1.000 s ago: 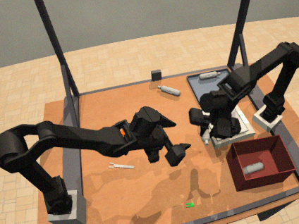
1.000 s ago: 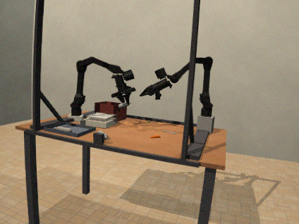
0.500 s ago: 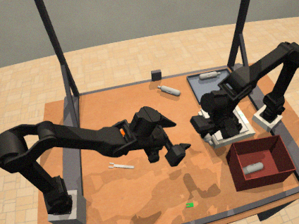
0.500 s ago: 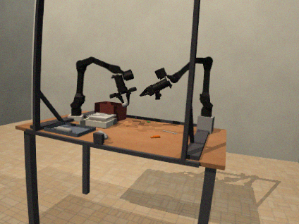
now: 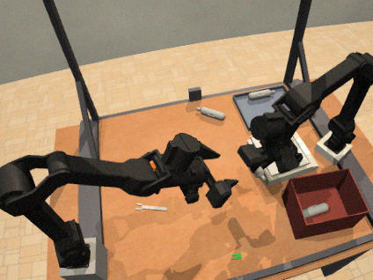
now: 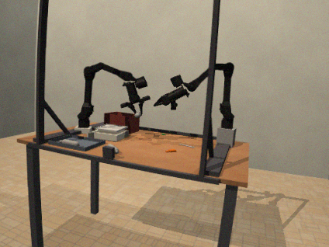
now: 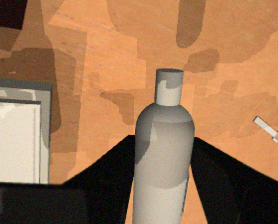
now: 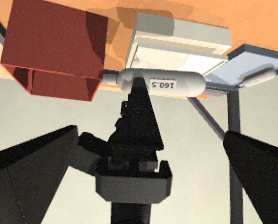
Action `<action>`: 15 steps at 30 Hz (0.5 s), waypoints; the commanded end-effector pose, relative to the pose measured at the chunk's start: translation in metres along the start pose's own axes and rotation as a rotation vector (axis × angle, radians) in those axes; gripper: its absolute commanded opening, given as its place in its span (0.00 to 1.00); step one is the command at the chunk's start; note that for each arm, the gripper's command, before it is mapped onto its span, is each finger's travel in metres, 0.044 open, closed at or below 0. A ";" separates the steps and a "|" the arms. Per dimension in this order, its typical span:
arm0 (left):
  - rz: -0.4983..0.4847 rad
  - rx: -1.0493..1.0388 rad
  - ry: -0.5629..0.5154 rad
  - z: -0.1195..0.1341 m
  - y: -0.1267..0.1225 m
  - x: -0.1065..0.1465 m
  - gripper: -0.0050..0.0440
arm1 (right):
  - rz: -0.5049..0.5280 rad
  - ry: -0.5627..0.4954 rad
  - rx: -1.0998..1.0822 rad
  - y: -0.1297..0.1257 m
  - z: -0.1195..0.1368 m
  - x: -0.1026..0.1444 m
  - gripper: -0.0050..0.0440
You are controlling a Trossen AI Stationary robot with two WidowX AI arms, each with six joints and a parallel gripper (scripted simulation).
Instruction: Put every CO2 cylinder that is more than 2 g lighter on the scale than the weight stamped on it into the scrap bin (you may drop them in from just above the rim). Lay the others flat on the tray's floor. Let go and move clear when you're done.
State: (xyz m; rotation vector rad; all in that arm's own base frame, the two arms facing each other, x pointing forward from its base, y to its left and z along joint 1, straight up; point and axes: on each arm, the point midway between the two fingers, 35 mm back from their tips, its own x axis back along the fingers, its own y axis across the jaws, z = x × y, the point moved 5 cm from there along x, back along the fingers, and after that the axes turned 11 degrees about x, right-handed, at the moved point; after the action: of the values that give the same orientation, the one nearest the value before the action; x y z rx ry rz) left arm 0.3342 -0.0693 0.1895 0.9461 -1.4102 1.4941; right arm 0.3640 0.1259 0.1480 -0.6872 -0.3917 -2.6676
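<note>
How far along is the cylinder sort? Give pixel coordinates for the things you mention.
Apparently done: one cylinder in the scrap bin (image 5: 290,201) (image 6: 116,116) (image 7: 10,15) (image 8: 55,35), one lying in the tray (image 5: 251,110) (image 6: 91,143) (image 8: 237,65); can't verify weights.
In hand: a cylinder marked 160.5 (image 5: 259,173) (image 6: 137,115) (image 7: 164,127) (image 8: 185,84), in the left gripper (image 5: 263,169) (image 6: 138,113) (image 7: 162,143) (image 8: 139,77); can't tell if weighed.
Left: place that one, then handle the loose cylinder (image 5: 212,114) (image 6: 113,148) on the table.

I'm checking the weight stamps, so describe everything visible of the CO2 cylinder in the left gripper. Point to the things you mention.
The CO2 cylinder (image 5: 259,173) (image 6: 137,115) (image 7: 164,145) (image 8: 187,83) is pale grey, smooth, apparently metal, with rounded shoulders, a narrower stubby neck and a rounded base. A white label reads 160.5, upside down in the right wrist view. It is held sideways, roughly level, above the table, clear of the scale. The left gripper's (image 5: 256,162) (image 6: 137,111) (image 7: 164,150) (image 8: 140,79) fingers clamp its body; nothing else visibly touches it.
</note>
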 end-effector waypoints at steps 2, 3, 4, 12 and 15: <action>0.068 0.006 0.012 0.002 -0.009 0.020 0.00 | -0.006 0.025 -0.002 0.002 0.012 -0.005 1.00; 0.068 0.006 0.012 0.002 -0.009 0.020 0.00 | -0.006 0.026 -0.002 0.002 0.014 -0.009 1.00; 0.068 0.006 0.012 0.002 -0.009 0.020 0.00 | -0.006 0.026 -0.003 0.003 0.016 -0.013 1.00; 0.045 0.002 0.008 0.001 -0.006 0.013 0.00 | -0.007 0.026 -0.004 0.005 0.024 -0.037 1.00; 0.045 0.002 0.008 0.001 -0.006 0.013 0.00 | -0.007 0.024 -0.004 0.005 0.023 -0.037 1.00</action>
State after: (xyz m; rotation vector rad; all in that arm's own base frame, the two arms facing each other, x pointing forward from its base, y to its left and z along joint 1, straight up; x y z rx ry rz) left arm 0.3343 -0.0693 0.1898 0.9457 -1.4104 1.4948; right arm 0.3969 0.1375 0.1413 -0.6885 -0.3919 -2.6672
